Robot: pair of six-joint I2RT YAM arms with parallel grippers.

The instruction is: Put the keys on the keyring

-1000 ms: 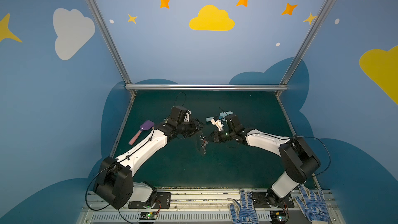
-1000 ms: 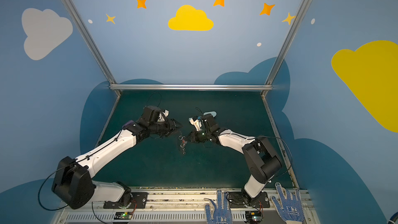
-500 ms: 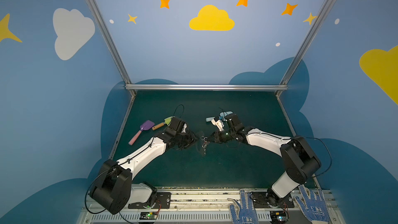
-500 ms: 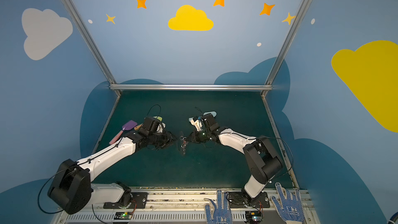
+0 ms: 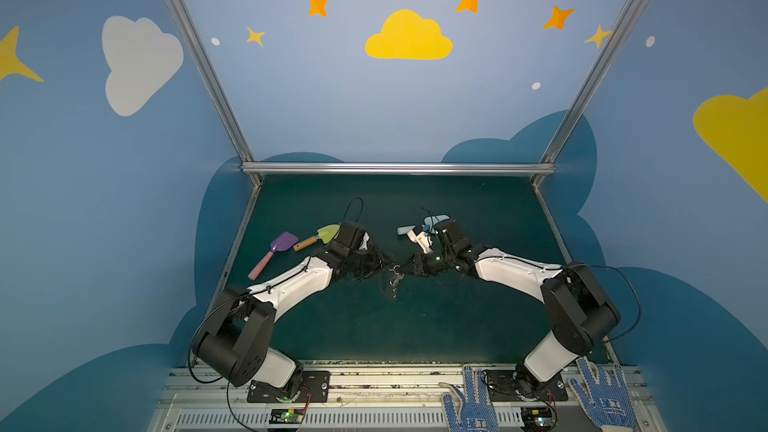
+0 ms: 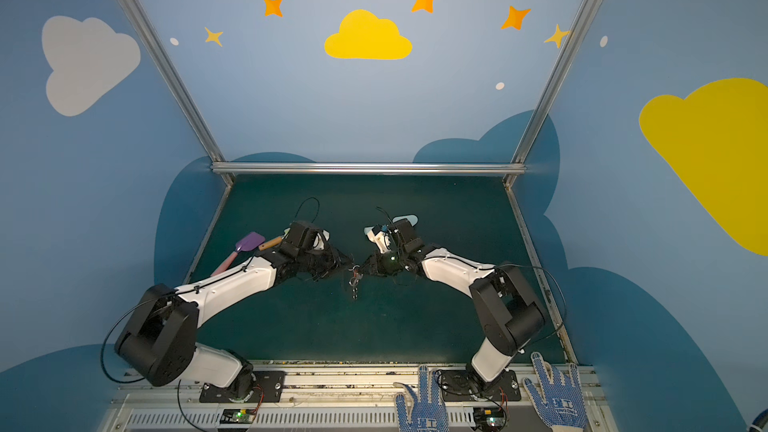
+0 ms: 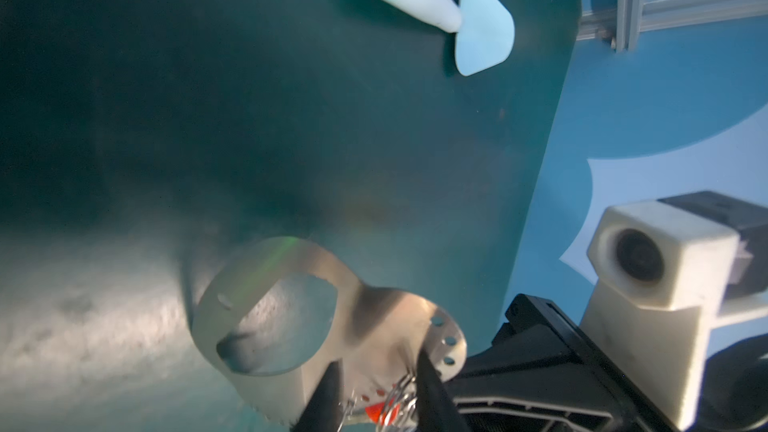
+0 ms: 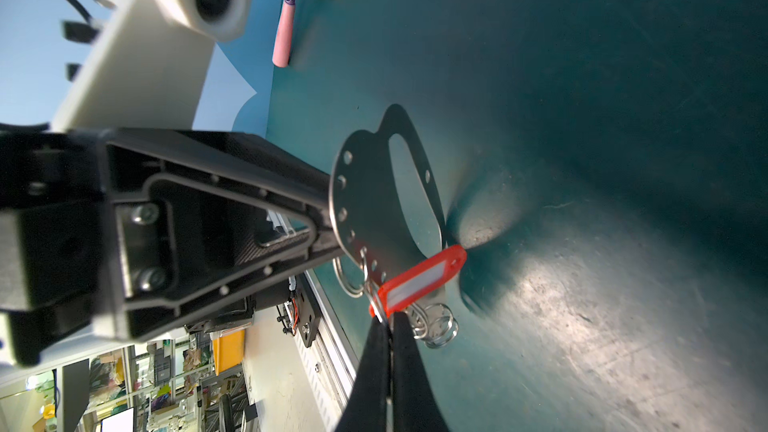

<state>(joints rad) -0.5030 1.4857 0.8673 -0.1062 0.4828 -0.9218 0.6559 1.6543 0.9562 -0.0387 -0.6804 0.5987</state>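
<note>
Red plastic key tag (image 8: 419, 280), one, pinched by its ring in the pressed-together right gripper (image 8: 390, 320), lies against the one flat grey holed keyring plate (image 8: 361, 201); this is clear only in the wrist views. Left gripper (image 7: 376, 363) straddles that plate; grip unclear.

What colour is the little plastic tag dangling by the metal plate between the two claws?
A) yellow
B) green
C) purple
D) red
D: in the right wrist view the key tag lying against the keyring plate is bright red with a white window.
</note>
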